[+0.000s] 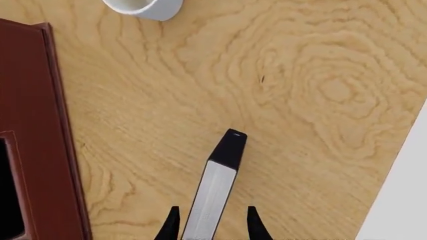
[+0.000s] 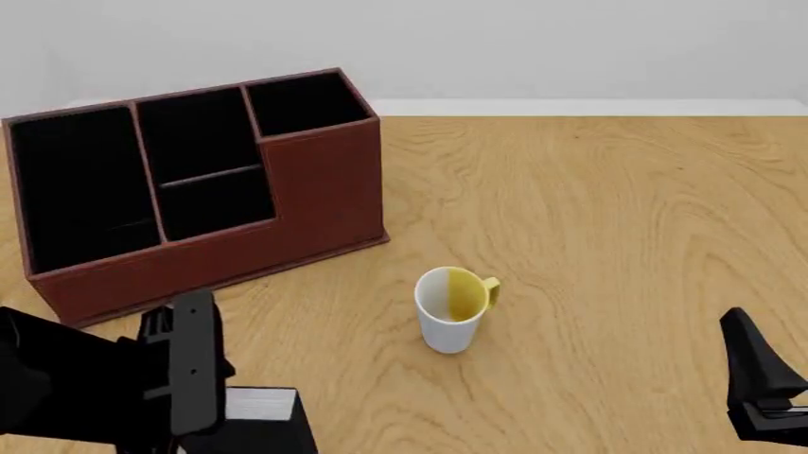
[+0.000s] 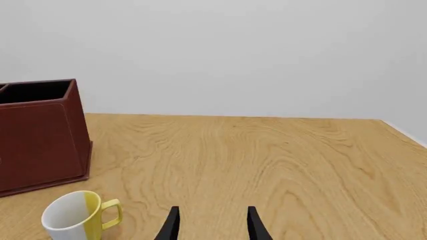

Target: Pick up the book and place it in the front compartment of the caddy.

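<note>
The book [image 1: 215, 190] stands on edge on the wooden surface [image 2: 606, 208], between the spread fingers of the left hand [image 1: 211, 225], not visibly clamped. Its long axis runs away from the hand, page edges facing up. The caddy [image 2: 316, 189] stands just beside it. The right hand [image 3: 211, 225] hangs open and empty near the mug [image 2: 451, 307].

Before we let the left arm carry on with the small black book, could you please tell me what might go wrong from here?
1. The left gripper straddles the small black book with white page edges, but the fingers look apart from it, so a lift might slip.
2. The white and yellow mug stands to the right of the book and the reddish-brown leather-look caddy; a low carry could clip it.
3. The front compartment is narrow.
</note>
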